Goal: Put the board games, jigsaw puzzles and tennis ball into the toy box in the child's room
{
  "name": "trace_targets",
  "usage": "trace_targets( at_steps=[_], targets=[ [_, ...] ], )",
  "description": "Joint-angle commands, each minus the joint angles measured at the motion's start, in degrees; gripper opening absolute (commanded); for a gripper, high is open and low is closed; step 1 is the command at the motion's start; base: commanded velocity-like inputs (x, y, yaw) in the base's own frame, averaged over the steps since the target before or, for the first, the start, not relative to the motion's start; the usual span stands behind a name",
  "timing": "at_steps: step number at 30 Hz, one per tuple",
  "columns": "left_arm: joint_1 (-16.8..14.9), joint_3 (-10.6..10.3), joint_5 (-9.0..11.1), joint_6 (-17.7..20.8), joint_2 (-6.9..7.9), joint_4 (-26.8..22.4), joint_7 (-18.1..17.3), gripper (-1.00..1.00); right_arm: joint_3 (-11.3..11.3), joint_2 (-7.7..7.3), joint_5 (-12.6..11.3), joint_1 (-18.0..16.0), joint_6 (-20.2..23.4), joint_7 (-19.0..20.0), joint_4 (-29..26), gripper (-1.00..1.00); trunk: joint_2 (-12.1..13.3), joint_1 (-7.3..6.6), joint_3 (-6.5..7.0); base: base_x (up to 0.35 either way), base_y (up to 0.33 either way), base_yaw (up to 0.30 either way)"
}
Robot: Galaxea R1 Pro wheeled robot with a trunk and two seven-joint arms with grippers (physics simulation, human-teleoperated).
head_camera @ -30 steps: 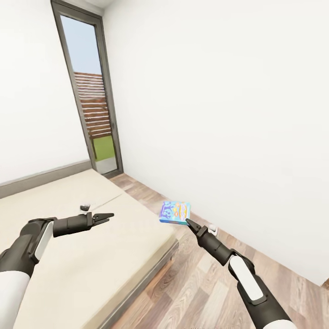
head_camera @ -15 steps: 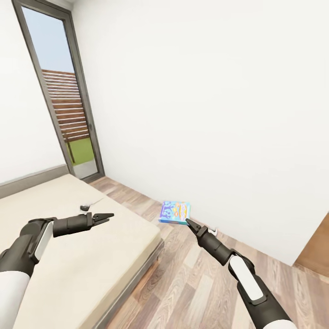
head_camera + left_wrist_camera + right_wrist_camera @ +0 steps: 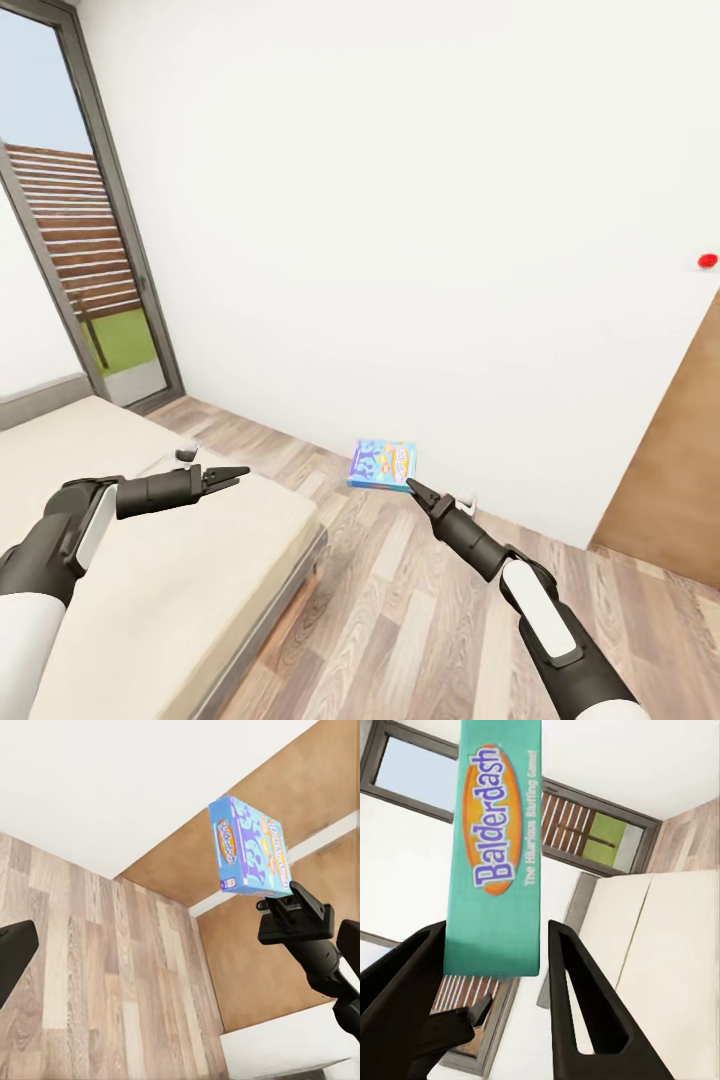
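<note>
My right gripper (image 3: pixel 410 485) is shut on the lower corner of a small blue board game (image 3: pixel 383 464) and holds it up in the air above the wooden floor, beyond the bed's corner. In the right wrist view the box's teal edge (image 3: pixel 495 847), lettered Balderdash, stands between the two dark fingers (image 3: pixel 577 997). The left wrist view catches the same box (image 3: pixel 251 847) with the right gripper (image 3: pixel 289 896) on it. Over the beige bed (image 3: pixel 150 580) my left gripper (image 3: pixel 238 472) is open and holds nothing.
A small dark object (image 3: pixel 185 453) near the left gripper is part of my own arm. A tall glass door (image 3: pixel 70 250) is at the left, a white wall ahead with a red dot (image 3: pixel 708 261), and a brown wooden door (image 3: pixel 670 470) at the right. Wooden floor (image 3: pixel 400 620) runs beside the bed.
The whole view has swung to the right: the glass door and bed slid left and the wooden door came in at the right. Both arms keep their pose, the game still held.
</note>
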Motion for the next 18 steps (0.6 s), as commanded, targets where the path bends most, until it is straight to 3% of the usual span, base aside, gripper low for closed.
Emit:
trace_targets(
  at_steps=[1,18],
  targets=[
    [-0.02,0.01,0.17,0.42,0.01,-0.01,-0.06,1.0,0.07,-0.03,-0.68,-0.06,0.33,-0.02,0.0,-1.0,-0.14,0.04,-0.13,0.0,0.0,-0.28],
    [-0.02,-0.05,0.17,0.35,-0.06,0.03,-0.04,1.0,0.07,-0.03,-0.68,-0.06,0.33,-0.02,0.06,-1.0,-0.14,0.04,-0.13,0.0,0.008,-0.28]
  ],
)
